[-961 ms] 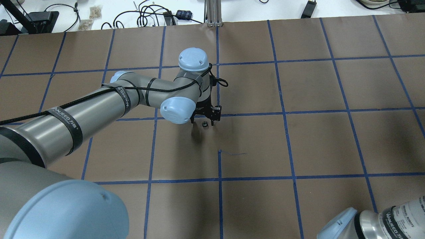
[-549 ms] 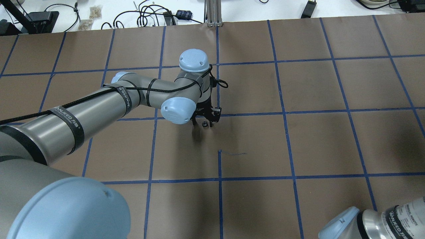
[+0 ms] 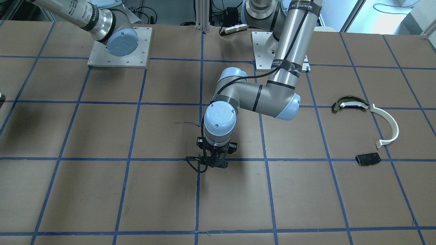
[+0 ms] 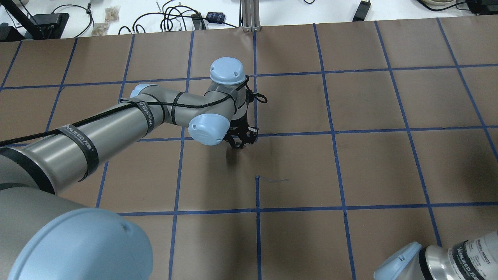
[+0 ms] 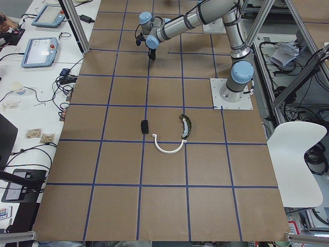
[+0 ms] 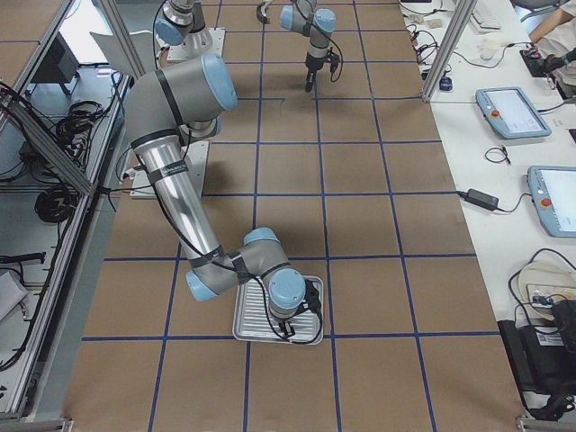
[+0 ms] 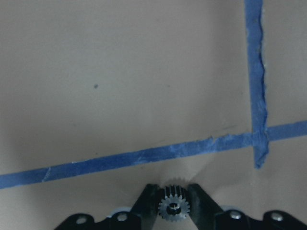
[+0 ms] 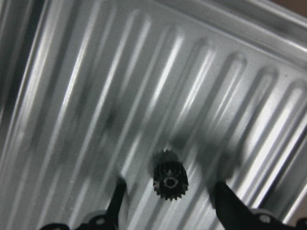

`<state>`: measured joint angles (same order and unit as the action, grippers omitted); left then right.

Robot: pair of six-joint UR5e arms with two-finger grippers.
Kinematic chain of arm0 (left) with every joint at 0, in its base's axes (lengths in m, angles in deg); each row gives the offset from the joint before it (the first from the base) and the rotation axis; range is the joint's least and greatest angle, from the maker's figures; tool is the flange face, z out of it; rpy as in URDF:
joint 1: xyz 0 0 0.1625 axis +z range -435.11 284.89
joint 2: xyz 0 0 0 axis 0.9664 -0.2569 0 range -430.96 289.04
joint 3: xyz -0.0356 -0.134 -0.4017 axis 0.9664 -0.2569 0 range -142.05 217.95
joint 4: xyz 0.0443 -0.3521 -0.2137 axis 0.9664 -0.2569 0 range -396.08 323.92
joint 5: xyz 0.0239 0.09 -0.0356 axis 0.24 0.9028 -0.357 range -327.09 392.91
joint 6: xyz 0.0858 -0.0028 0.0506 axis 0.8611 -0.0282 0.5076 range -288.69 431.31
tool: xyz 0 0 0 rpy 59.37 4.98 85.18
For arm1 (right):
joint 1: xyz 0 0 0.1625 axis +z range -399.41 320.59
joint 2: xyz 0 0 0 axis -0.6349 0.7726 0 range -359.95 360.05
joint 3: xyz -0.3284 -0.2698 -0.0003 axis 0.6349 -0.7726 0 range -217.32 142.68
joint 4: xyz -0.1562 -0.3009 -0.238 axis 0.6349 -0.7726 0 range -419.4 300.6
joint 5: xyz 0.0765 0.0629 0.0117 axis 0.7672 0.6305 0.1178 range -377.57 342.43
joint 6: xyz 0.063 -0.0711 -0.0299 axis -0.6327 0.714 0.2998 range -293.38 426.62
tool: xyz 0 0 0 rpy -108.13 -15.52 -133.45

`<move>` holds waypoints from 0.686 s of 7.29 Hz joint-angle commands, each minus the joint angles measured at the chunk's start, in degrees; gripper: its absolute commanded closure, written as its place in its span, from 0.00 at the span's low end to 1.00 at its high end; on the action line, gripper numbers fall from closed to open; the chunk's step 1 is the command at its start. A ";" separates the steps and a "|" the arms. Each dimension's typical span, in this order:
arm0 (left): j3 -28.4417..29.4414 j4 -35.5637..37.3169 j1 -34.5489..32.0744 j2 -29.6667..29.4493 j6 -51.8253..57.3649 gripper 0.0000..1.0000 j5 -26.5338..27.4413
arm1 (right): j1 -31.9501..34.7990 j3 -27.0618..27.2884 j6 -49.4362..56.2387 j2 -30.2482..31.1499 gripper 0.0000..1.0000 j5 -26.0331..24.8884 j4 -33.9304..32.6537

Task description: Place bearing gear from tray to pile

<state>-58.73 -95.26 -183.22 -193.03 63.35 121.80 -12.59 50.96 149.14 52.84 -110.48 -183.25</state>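
Observation:
My left gripper (image 7: pixel 174 211) is shut on a small silver toothed bearing gear (image 7: pixel 174 206), low over the brown table beside a blue tape crossing; it also shows in the overhead view (image 4: pixel 239 144) and the front view (image 3: pixel 212 162). My right gripper (image 8: pixel 170 194) is open over the ribbed metal tray (image 8: pixel 72 96), its fingers on either side of a black gear (image 8: pixel 170 181) that lies on the tray. The pile lies far off towards my left: a white half-ring arc (image 3: pixel 388 126), a dark curved piece (image 3: pixel 349 103) and a black plate (image 3: pixel 368 159).
The tray (image 6: pixel 252 326) sits near the table's end on my right, under the right arm. Blue tape lines grid the brown table (image 4: pixel 373 163). Cables and devices lie beyond the far edge (image 4: pixel 175 17).
My left gripper's fingers have come together on the small gear that stood between them on the table. The arm itself has hardly moved.

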 commanded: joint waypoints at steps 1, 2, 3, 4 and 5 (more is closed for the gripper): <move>0.87 -1.10 0.87 1.56 1.61 1.00 0.24 | 0.33 -0.13 -0.25 0.64 0.32 -0.08 0.54; 2.10 -4.07 4.10 3.05 3.80 1.00 0.85 | 0.42 -0.13 -0.25 0.82 0.32 -0.08 0.71; 4.63 -9.32 9.79 5.07 6.52 1.00 0.68 | 0.51 -0.04 -0.25 0.74 0.33 0.09 0.72; 7.01 -15.73 15.41 7.00 12.47 1.00 1.02 | 0.51 -0.04 -0.25 0.74 0.36 0.18 0.72; 6.94 -17.53 21.21 8.94 17.92 1.00 2.07 | 0.51 -0.04 -0.17 0.74 0.39 0.01 0.72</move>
<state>-52.89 -108.57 -168.98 -186.49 74.83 122.97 -12.11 50.91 148.91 53.56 -110.39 -182.55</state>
